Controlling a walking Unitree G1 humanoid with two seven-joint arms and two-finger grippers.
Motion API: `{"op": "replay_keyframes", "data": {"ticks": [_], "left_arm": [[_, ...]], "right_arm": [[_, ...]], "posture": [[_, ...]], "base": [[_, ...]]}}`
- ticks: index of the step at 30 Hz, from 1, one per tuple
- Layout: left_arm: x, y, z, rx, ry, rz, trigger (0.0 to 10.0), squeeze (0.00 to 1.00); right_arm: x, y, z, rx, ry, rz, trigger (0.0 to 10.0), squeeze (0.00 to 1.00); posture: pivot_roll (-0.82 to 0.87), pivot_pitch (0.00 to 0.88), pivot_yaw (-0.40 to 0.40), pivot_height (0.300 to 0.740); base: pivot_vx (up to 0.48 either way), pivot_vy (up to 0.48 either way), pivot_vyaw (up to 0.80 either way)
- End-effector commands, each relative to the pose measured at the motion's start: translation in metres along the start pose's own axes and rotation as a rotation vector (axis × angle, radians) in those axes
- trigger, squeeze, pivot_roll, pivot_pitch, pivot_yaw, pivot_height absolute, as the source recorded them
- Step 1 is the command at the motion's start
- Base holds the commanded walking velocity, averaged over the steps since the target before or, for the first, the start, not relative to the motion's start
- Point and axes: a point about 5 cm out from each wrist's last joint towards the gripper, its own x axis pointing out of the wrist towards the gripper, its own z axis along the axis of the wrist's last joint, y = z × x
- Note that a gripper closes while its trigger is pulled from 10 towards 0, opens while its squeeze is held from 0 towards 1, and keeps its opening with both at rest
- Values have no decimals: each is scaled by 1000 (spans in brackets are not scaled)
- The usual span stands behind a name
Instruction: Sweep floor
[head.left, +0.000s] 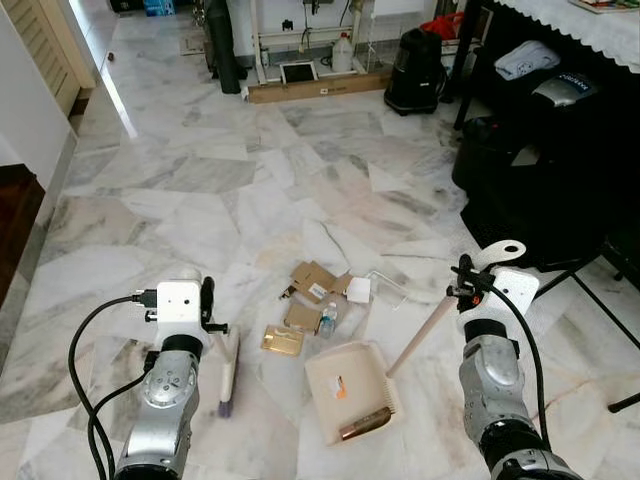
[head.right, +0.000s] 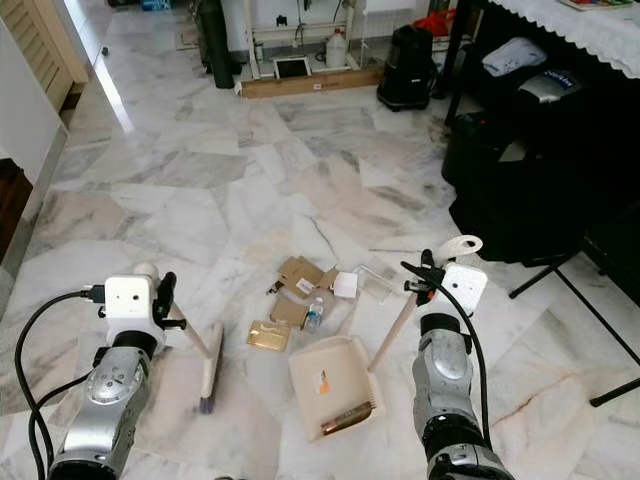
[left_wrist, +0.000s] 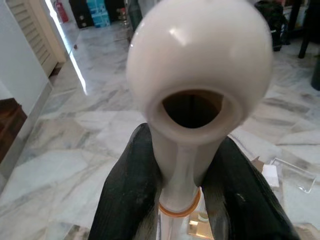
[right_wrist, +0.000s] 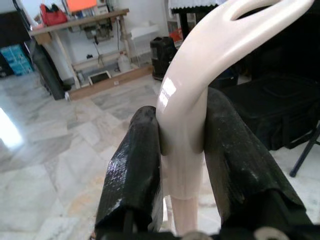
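On the marble floor (head.left: 200, 180) the dustpan (head.left: 350, 390), its handle pinched by the right gripper (right_wrist: 182, 150), lies just in front of cardboard scraps (head.left: 312, 282) and a small bottle (head.left: 327, 320); the left gripper (left_wrist: 180, 185) clamps the broom (head.left: 229, 375). A hard stroke could scatter the scraps past the pan

Glossy grey-veined marble floor (head.left: 200, 190), white wall (head.left: 25, 110), black furniture (head.left: 560, 150), louvred door (head.left: 45, 40)

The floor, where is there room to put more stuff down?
Bare marble floor stretches from the trash pile to the far cardboard box. It is crowded between broom and dustpan.
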Motion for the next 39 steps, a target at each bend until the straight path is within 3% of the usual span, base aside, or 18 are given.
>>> {"op": "replay_keyframes", "data": {"ticks": [1,17,39], "left_arm": [[-1,0,4,-2,-43,-16,10000,0],[6,-8,6,-11,-64,-43,10000,0],[12,-21,11,-39,-82,-55,10000,0]], "right_arm": [[2,2,11,31,-70,-17,10000,0],[-9,-11,13,82,-102,-89,10000,0],[-18,-31,24,-25,-129,-88,10000,0]], "posture": [[85,0,33,740],[46,0,70,740],[-15,0,99,740]], "base": [[0,0,0],[0,0,0],[0,0,72]]}}
